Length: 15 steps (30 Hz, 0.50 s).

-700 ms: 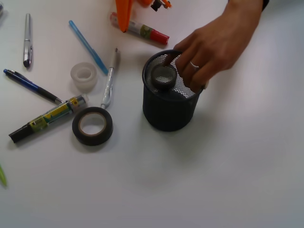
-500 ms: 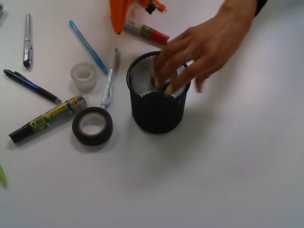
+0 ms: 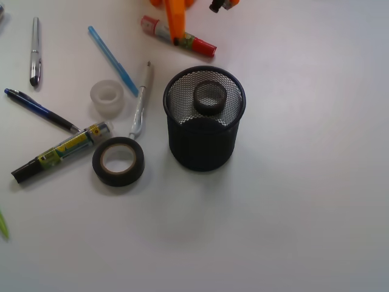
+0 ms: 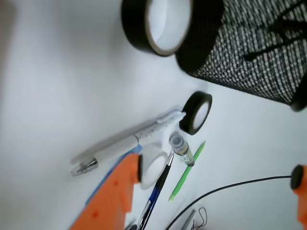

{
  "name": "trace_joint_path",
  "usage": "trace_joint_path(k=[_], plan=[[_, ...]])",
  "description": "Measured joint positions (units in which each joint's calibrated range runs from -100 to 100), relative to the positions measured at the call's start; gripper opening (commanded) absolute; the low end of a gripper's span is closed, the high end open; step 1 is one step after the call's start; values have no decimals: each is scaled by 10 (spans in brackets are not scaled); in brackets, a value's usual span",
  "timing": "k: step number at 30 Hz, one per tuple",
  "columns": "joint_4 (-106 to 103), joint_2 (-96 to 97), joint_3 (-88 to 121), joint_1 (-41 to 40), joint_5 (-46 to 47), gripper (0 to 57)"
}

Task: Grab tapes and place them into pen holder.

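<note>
Front view: the dark grey tape point(image 3: 209, 97) lies behind the pen holder point(image 3: 204, 143); the black tape point(image 3: 118, 161) and white tape point(image 3: 107, 97) lie on the table point(image 3: 304, 182) left of it. Wrist view: the orange jaws point(image 4: 211, 201) stand open, empty.

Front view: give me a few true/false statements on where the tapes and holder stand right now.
1. A dark grey tape roll lies behind the pen holder. True.
2. The black tape roll is in the holder. False: it lies on the table, left of the holder.
3. The translucent white tape roll sits on the table. True.
4. The holder lies tipped on its side. False: it stands upright.
5. The gripper holds a tape. False: no tape is at it.
</note>
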Motion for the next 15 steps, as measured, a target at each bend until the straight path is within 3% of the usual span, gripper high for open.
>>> trace_joint_path(k=[9,15], plan=[[161,7,-206,-4,-71,347],[250,220,-453,-10,-121,346]])
